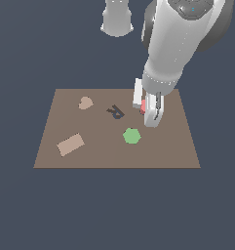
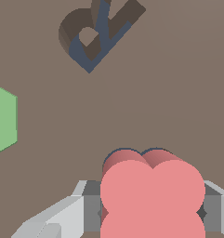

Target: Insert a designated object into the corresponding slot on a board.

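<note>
The pinkish-red lobed designated object (image 2: 153, 195) sits between my gripper's (image 2: 153, 211) grey fingers (image 2: 91, 207), which are shut on its sides. Behind its far lobes, a thin dark navy rim of the slot (image 2: 114, 155) shows on the brown board (image 2: 155, 93); the rest of the slot is hidden under the piece. How deep the piece sits I cannot tell. In the exterior view the gripper (image 1: 146, 107) points down at the board (image 1: 89, 156) near its far edge toward the exterior view's right, and only a sliver of the red object (image 1: 143, 106) shows.
A green hexagon (image 1: 131, 136) (image 2: 2, 121) lies just in front of the gripper. A dark R-shaped mark (image 1: 115, 112) (image 2: 95, 37) is toward the exterior view's left. A tan rectangle (image 1: 70, 144) and a small tan rounded piece (image 1: 85, 103) lie further left.
</note>
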